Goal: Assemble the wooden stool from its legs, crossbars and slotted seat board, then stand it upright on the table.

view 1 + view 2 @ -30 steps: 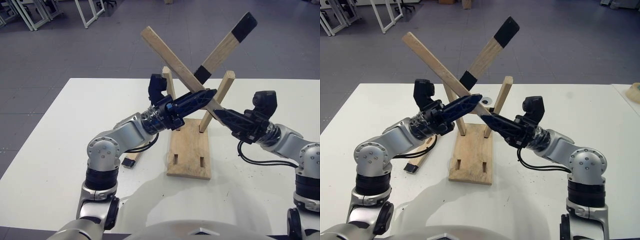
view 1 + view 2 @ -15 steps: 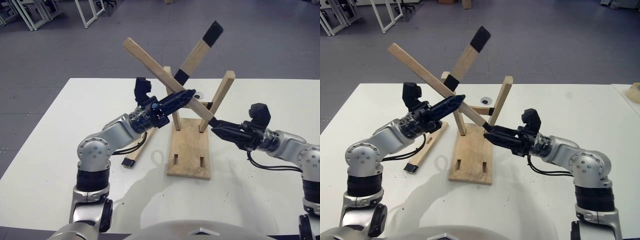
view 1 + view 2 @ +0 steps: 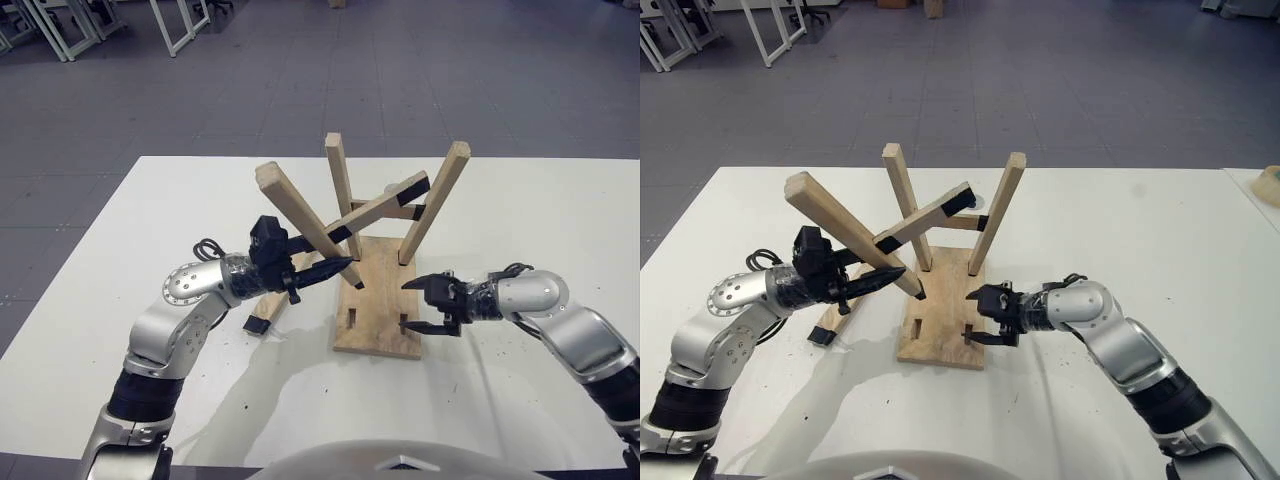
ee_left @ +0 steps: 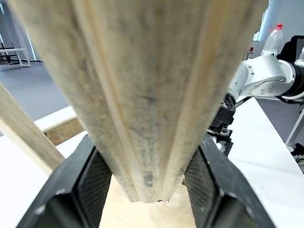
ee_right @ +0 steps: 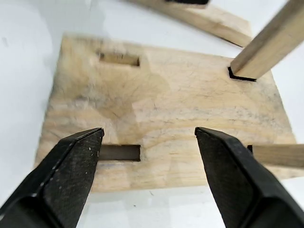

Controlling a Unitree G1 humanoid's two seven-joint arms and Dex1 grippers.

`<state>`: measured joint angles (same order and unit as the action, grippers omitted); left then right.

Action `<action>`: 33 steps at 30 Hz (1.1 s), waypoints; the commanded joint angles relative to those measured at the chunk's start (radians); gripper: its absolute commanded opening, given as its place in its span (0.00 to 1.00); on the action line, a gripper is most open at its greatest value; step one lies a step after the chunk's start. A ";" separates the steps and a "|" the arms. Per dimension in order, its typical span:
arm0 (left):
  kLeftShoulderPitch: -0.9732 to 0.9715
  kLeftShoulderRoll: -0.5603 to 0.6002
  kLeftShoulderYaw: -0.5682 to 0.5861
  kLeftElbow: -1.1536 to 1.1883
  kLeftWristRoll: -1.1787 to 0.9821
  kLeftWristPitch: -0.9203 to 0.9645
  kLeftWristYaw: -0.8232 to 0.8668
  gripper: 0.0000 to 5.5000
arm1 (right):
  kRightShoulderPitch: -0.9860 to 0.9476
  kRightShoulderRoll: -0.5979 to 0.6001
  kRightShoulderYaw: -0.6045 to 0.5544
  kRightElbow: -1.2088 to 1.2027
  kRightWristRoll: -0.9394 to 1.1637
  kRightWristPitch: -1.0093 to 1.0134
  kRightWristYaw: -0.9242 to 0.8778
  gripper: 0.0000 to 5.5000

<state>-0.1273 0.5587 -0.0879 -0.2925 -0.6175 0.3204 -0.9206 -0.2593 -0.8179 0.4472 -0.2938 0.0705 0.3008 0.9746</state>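
Observation:
The slotted seat board [image 3: 377, 292] lies flat on the white table [image 3: 120, 230]. Two legs [image 3: 338, 195] [image 3: 436, 200] stand in its far slots, a short crossbar [image 3: 402, 212] between them. My left gripper [image 3: 345, 266] is shut on a third leg [image 3: 293, 212], tilted, its lower end by the board's left edge; a black-banded bar [image 3: 385, 205] crosses it. In the left wrist view that leg [image 4: 142, 95] sits between the fingers [image 4: 90, 180]. My right gripper [image 3: 405, 305] is open, holding nothing, over the board's near right slot [image 5: 121, 152].
A loose wooden piece with a black end [image 3: 262, 315] lies on the table left of the board, under my left forearm. The near left slot [image 3: 352, 317] of the board is bare. White table frames [image 3: 60, 25] stand on the floor beyond the table.
My left gripper has brought the crossed leg and bar down from high above to the board's left edge. My right gripper has dropped to the board's near end and opened.

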 commanded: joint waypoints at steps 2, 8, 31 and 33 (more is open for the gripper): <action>0.031 0.003 -0.013 0.000 0.036 -0.032 -0.045 0.37 | -0.048 -0.019 0.061 0.058 -0.175 -0.172 0.028 0.64; 0.030 0.006 -0.023 -0.018 0.035 -0.022 -0.089 0.37 | -0.046 -0.043 0.097 0.122 -0.323 -0.360 0.055 0.64; -0.104 -0.174 -0.123 0.294 0.159 -0.116 -0.155 0.37 | -0.035 -0.003 -0.082 0.249 -0.380 -0.519 -0.092 0.64; -0.111 -0.193 -0.128 0.329 0.173 -0.123 -0.148 0.37 | -0.030 -0.002 -0.089 0.245 -0.376 -0.507 -0.091 0.64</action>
<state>-0.2123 0.3808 -0.2039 0.0074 -0.4660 0.2158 -1.0726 -0.2919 -0.8244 0.3733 -0.0367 -0.3111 -0.2201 0.8804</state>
